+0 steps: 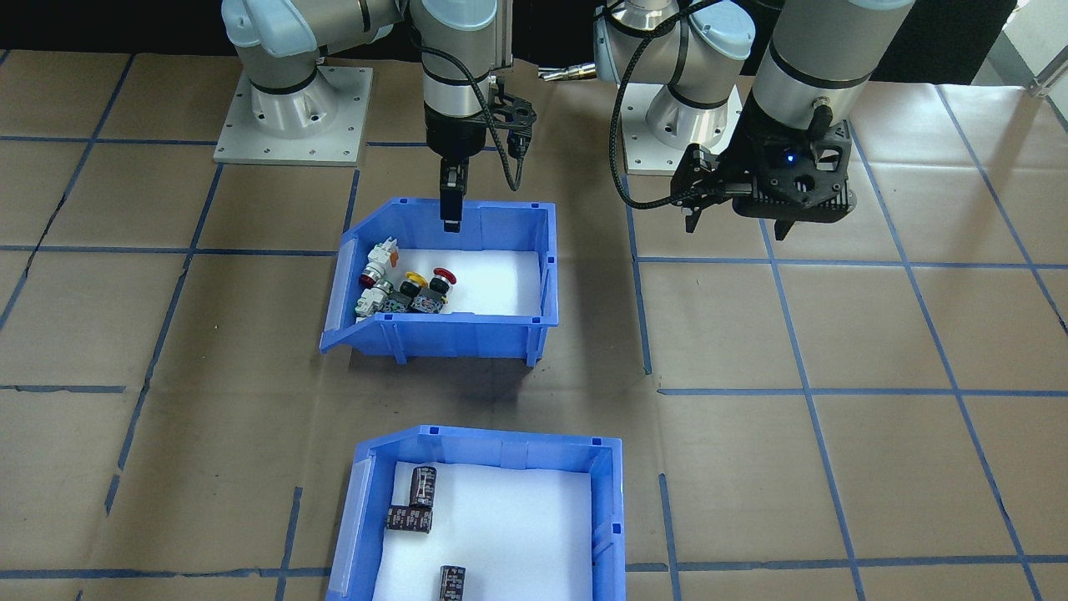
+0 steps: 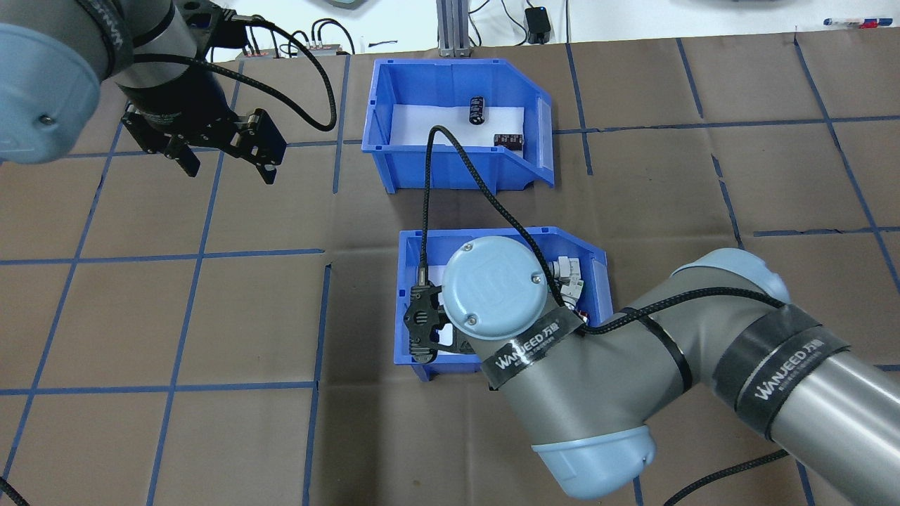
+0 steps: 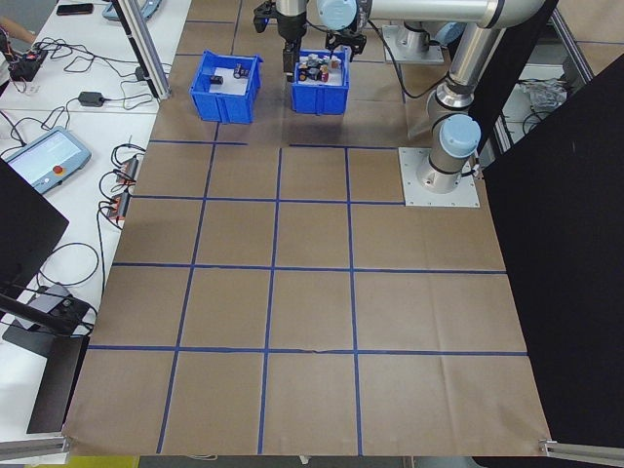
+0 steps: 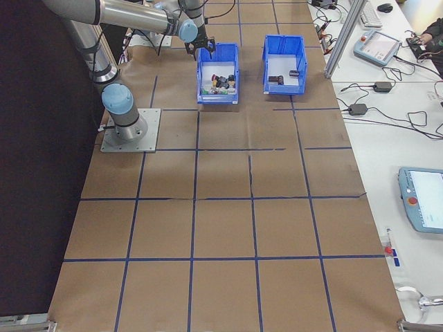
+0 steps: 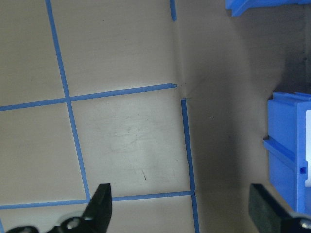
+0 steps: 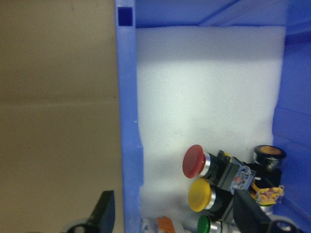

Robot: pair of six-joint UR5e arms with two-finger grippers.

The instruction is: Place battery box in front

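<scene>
Nearest the robot, the right pincer (image 1: 450, 219) straddles the rear wall of the blue plastic bin of colourful push-buttons (image 1: 467, 338), fingers apart — one outside, one inside, not closed on it. The left pincer (image 2: 223, 159) hangs released over the brown-papered desk (image 2: 211, 316). Farther out sits the blue open-top battery box (image 2: 450, 172) — white floor, dark cylindrical batteries (image 2: 476, 110) inside.

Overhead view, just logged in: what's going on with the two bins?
The right gripper hangs at the back wall of the switch bin, jaws open astride that wall, as the right wrist view shows. The battery box sits untouched, farther from the robot. The left gripper hovers open over bare table, holding nothing.
</scene>
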